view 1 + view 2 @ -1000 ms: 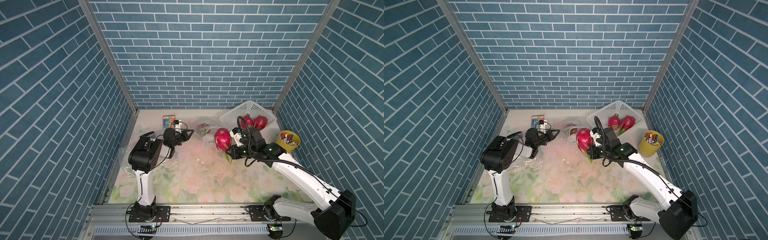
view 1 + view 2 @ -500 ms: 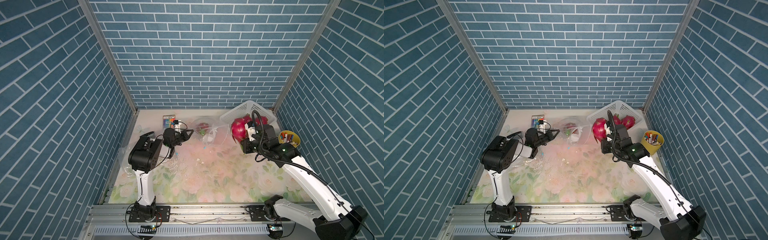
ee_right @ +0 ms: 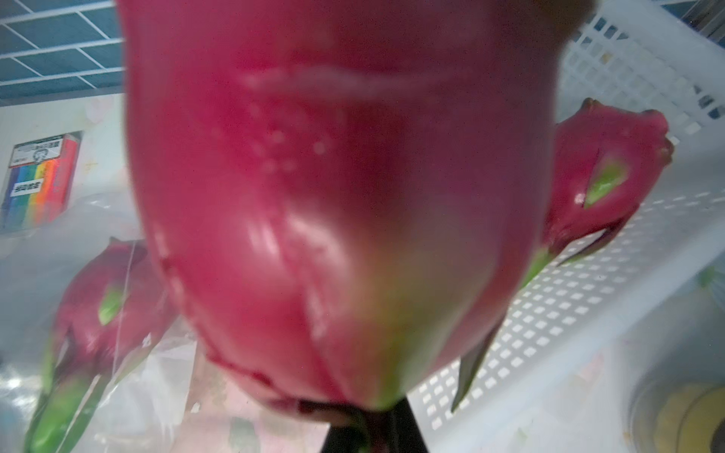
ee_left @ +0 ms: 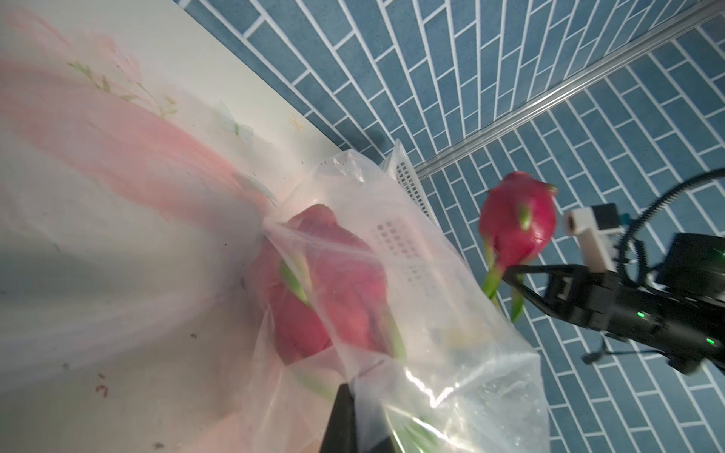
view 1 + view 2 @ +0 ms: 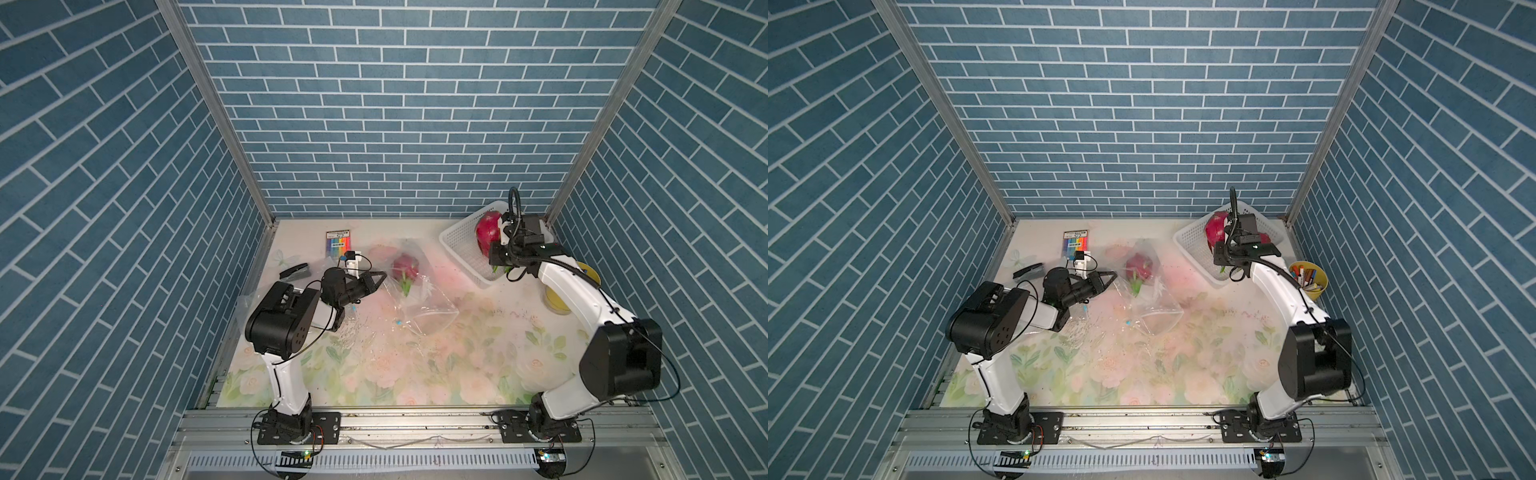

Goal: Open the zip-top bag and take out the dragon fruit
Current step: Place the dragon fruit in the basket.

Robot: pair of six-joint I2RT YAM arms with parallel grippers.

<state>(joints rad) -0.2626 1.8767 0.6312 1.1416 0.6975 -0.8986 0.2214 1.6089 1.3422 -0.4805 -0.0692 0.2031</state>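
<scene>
The right gripper (image 4: 510,274) is clenched on the green-tufted end of a dragon fruit (image 5: 487,230). The fruit stands up from the jaws above the white basket (image 5: 459,251) at the far right corner of the table (image 5: 374,374).

The step in hand looks like the drop-off. To do it well, the arm should come down until the fruit is low inside the basket. It should sit over bare floor beside the two dragon fruits (image 3: 604,176) lying there, and only then should the jaws let go. Held by one end, a heavy oval fruit can swing or roll, and a release from height may bounce it over the low rim.

The left gripper (image 5: 380,276) is clamped on an edge of the clear zip-top bag (image 5: 430,316), in the far half of the table near its middle. It should hold that pinch, because a fourth dragon fruit (image 5: 405,266) lies inside the bag and the mouth must be reachable for the next fetch.

A second ago the right gripper carried its fruit high over the middle of the table, just beside the bag. Half a second ago it was at the basket's near rim. Now it is over the basket's inside, closer to the far wall. The left gripper has moved a little toward the front and its pinch is unchanged. With the carried fruit gone from beside it, the bag shows its remaining fruit plainly.
</scene>
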